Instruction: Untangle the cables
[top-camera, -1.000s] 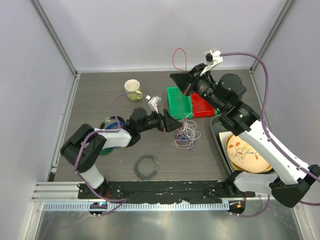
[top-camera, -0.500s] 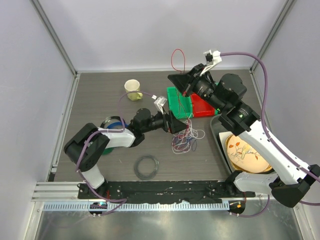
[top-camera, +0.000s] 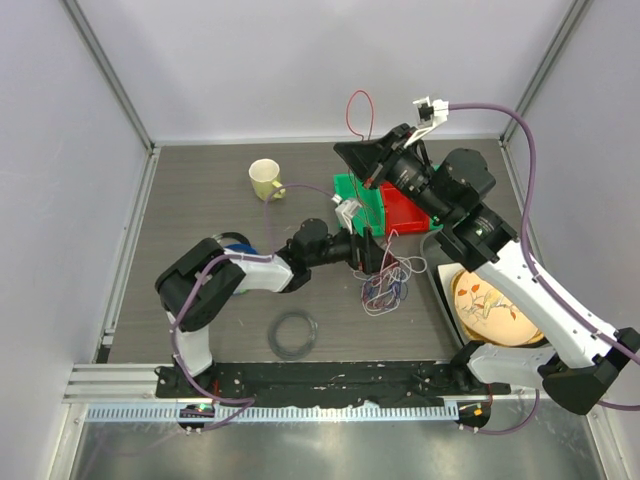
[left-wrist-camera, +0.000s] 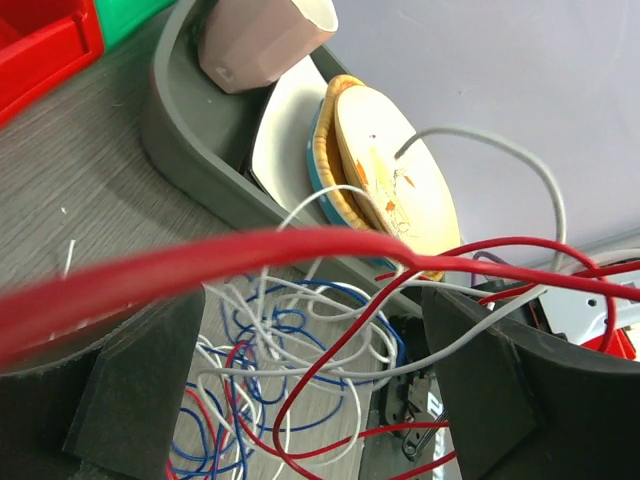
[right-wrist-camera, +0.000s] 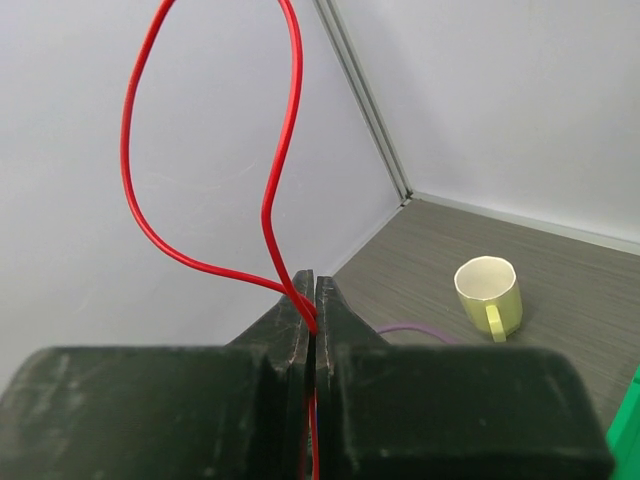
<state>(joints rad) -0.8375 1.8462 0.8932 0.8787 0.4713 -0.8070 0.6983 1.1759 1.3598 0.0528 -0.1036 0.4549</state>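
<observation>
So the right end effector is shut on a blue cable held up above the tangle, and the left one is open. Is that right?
Not blue: the cable pinched in the right end effector is red, as the right wrist view shows. It is held above the tangle, and the left end effector is open.

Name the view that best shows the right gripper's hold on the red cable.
Right wrist view: the right gripper fills the lower part of the frame, fingers pressed together on the red cable, which loops up from them. The top external view shows the pinch small. The left wrist view shows the tangle, not that grip.
</observation>
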